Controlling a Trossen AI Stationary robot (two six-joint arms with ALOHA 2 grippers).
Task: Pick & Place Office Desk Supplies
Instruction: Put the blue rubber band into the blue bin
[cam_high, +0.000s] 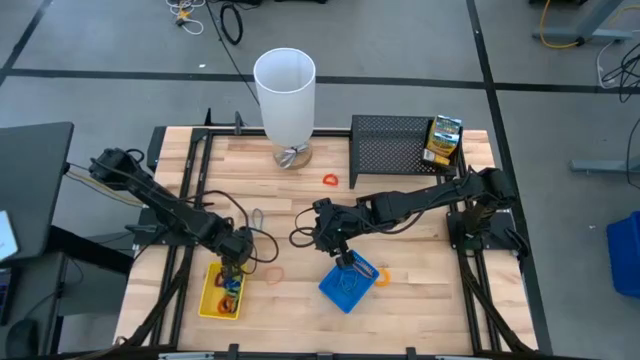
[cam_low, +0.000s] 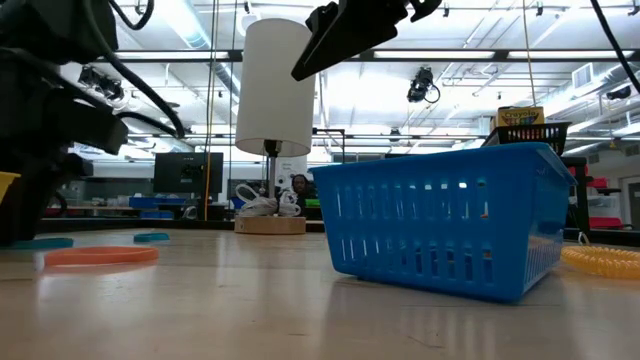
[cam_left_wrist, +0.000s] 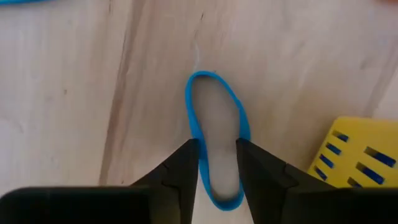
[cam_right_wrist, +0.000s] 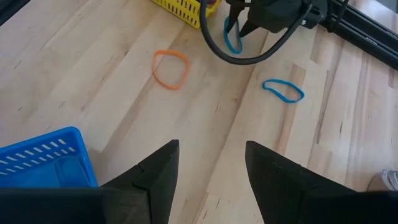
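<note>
Bright, even light falls from above; ceiling strip lights (cam_low: 190, 25) glare white in the low view, leaving the arms there as dark silhouettes. The near tabletop (cam_low: 250, 320) and orange rubber band (cam_low: 100, 256) blur softly. Shadows on the wood are faint. The left wrist view looks slightly soft and washed out.

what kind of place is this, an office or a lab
Most likely a robotics lab or workshop: a wooden table on a concrete floor, an open ceiling with strip lights, and workbenches with a monitor behind.

Band loop (cam_left_wrist: 214, 140) just beside tray (cam_left_wrist: 360, 152)
</note>
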